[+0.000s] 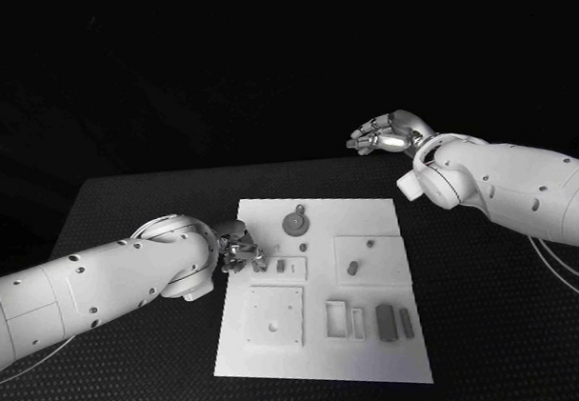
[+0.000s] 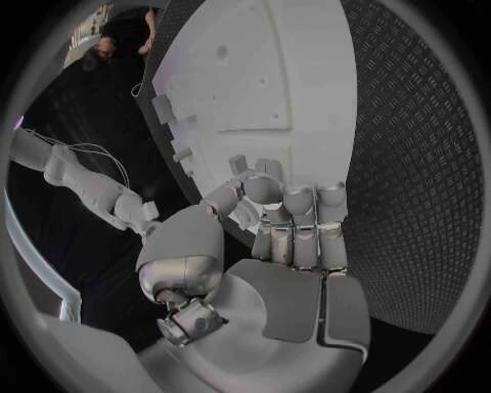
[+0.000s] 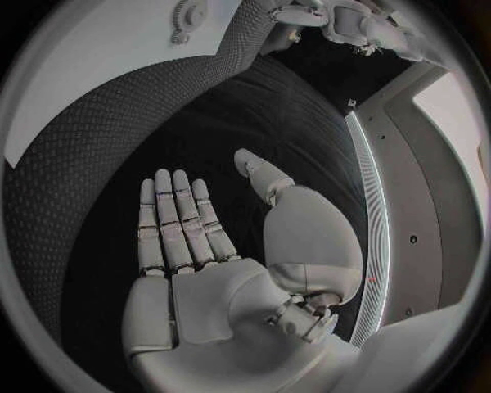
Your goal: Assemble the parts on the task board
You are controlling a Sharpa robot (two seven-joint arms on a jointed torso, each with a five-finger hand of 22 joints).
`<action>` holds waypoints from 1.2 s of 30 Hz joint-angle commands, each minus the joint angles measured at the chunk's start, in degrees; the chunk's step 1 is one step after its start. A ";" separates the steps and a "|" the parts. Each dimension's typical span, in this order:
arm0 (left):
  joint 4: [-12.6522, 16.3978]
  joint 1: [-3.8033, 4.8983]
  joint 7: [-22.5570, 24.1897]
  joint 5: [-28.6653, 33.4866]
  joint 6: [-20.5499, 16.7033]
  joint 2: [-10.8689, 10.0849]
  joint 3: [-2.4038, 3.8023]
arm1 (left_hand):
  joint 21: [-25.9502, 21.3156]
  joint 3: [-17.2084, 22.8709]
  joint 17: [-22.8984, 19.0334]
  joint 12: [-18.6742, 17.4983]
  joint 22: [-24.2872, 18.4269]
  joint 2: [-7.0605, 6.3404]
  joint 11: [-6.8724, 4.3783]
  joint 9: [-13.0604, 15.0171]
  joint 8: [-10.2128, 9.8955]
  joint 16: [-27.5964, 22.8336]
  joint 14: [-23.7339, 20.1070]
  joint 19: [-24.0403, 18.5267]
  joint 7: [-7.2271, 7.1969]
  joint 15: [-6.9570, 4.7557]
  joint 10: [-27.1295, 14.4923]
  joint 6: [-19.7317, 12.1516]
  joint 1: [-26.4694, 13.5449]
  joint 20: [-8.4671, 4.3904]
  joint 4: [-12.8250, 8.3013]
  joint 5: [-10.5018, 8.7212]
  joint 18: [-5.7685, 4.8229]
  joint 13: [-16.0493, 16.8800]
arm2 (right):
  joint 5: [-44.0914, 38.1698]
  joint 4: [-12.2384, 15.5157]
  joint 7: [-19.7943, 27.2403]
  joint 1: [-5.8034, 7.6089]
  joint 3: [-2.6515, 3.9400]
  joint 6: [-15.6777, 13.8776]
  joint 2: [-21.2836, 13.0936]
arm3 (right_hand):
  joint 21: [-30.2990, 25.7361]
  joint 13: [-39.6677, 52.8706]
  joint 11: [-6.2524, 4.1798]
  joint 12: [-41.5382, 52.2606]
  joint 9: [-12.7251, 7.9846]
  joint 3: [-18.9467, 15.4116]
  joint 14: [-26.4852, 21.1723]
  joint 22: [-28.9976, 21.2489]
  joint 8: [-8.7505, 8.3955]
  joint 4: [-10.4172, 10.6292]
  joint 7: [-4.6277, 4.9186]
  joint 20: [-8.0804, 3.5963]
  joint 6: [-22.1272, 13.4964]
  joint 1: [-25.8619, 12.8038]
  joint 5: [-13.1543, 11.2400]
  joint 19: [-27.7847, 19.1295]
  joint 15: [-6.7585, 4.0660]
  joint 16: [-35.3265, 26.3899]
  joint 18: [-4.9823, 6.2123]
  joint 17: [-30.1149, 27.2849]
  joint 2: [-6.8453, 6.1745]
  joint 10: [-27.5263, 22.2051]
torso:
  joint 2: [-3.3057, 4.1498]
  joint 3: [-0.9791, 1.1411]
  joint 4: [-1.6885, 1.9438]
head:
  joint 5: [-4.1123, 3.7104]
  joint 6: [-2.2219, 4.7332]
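While no writing is legible, left hand (image 1: 240,254) curls over the task board (image 1: 372,346) – grasp unclear – right hand (image 3: 220,246) spread, released.

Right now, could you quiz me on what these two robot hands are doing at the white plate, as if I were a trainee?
1. True or false: the right hand holds a part.
2. Which hand is at the task board's edge? A) left B) right C) neither
3. Fill in: the round gear-like part lies on the board's ___ end, seen from the robot.

Key: 1 false, its fingers are spread and empty. 2 A, the left hand. 3 far.
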 commanded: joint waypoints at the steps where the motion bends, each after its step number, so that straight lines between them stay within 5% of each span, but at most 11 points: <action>1: 0.48 -0.08 1.17 -1.13 -3.99 -0.32 0.03 | -0.22 0.35 -0.11 -0.19 -0.11 0.63 -0.95 0.19 0.21 -0.20 1.61 -0.19 -2.92 -1.87 -0.94 3.58 0.67 -7.90 0.08 0.13 0.38 -0.12 | 0.05 0.09 0.64 -0.04 0.01 0.75 0.01 | -0.35 -0.09 -0.11 -0.26 -0.08 -0.19 -0.44 0.07 0.15 0.09 1.21 -0.04 -0.37 0.37 0.27 -0.30 0.12 0.07 -0.24 -0.07 0.07 -0.04 | 0.00 0.00 0.06 | -0.01 -0.04; 20: 2.52 -1.28 -0.51 -2.08 -3.66 -1.35 0.01 | 0.53 0.14 -0.04 0.73 -0.50 0.49 -1.28 0.36 0.31 0.26 2.59 0.71 -3.24 -2.47 -0.23 4.11 0.63 -8.18 0.01 0.32 0.56 -0.08 | 0.05 0.06 0.64 -0.20 0.01 0.76 -0.06 | -0.42 -0.09 -0.11 -0.30 -0.11 -0.20 -0.47 0.13 0.16 0.08 1.22 -0.04 -0.39 0.39 0.30 -0.31 0.13 0.09 -0.23 -0.13 0.07 -0.04 | -0.02 0.04 0.04 | 0.19 -0.16; 36: 2.22 -1.44 -0.55 -3.60 -5.25 -1.19 0.01 | 0.83 0.20 0.07 1.23 -0.67 0.55 -1.52 0.56 0.59 0.51 2.83 0.88 -3.48 -2.67 -0.26 4.71 0.35 -8.26 -0.05 0.60 0.65 -0.01 | 0.02 0.13 0.64 -0.22 0.01 0.79 -0.24 | -0.47 -0.09 -0.11 -0.33 -0.14 -0.22 -0.48 0.18 0.17 0.08 1.23 -0.03 -0.40 0.42 0.32 -0.31 0.13 0.12 -0.23 -0.18 0.08 -0.03 | -0.01 0.02 -0.04 | 0.28 0.02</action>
